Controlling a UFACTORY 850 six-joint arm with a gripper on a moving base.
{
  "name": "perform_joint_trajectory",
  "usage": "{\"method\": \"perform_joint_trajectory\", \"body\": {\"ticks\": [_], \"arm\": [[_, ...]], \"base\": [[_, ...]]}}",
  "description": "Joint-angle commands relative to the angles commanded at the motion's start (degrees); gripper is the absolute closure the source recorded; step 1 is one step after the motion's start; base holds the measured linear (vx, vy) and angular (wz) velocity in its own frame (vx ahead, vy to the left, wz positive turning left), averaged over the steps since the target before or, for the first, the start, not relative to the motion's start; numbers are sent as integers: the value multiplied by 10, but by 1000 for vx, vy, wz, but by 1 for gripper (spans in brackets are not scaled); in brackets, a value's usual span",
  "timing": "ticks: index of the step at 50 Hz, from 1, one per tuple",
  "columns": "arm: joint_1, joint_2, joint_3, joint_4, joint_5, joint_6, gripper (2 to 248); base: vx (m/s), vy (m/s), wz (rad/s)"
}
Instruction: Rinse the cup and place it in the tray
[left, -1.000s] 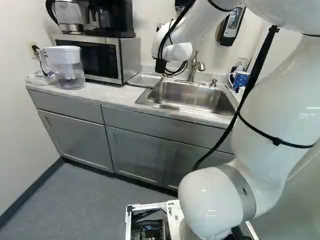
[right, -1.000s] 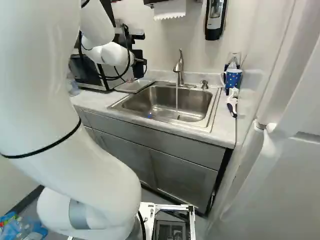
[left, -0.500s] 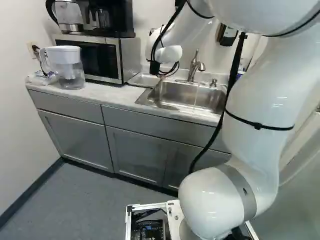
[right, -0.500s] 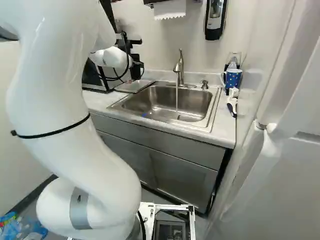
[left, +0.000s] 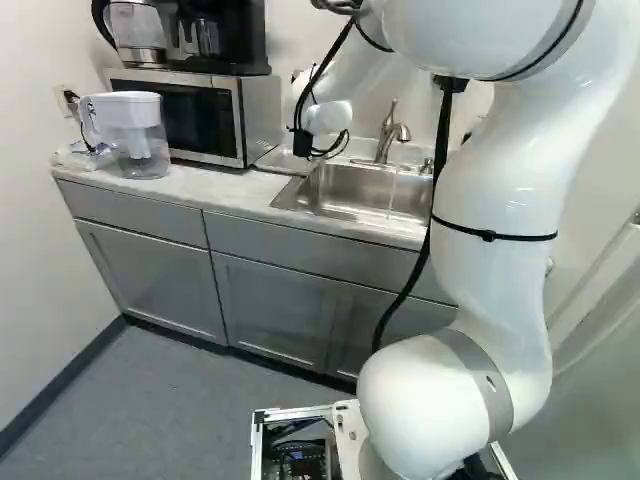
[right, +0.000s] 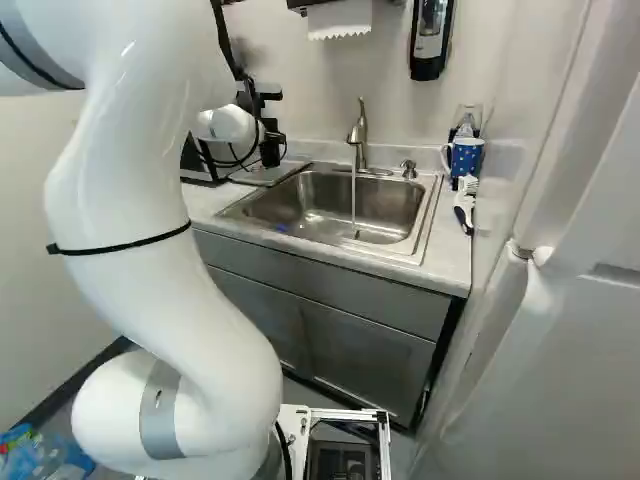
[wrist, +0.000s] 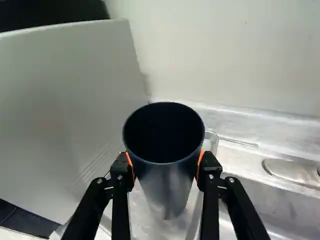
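The black gripper (right: 270, 150) hangs over the tray (right: 258, 176), left of the sink in the right base view; the cup cannot be told apart from it there. In the wrist view the gripper (wrist: 166, 167) is shut on the dark cup (wrist: 167, 192), an orange pad on each side. The cup's round mouth faces the wrist camera, and its lower end is above the tray (wrist: 150, 225); whether they touch cannot be told. Water runs from the faucet (right: 359, 135) into the sink (right: 330, 205).
Close beside the cup rises the microwave's side (wrist: 65, 100), with the wall behind. A water pitcher (left: 138, 135) stands on the counter left of the microwave (left: 200, 115). Right of the sink are a blue mug (right: 466, 157) and a brush (right: 465, 205). A soap dispenser (right: 430, 40) hangs above.
My arm has swung leftward in the left base view, its wrist sinking closer to the tray and microwave, the held cup going with it. The base has stayed put.
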Motion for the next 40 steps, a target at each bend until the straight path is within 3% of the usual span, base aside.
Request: {"method": "perform_joint_trajectory", "body": {"ticks": [40], "arm": [[0, -19, 7, 0, 0, 0, 124]], "base": [[0, 0, 0]]}}
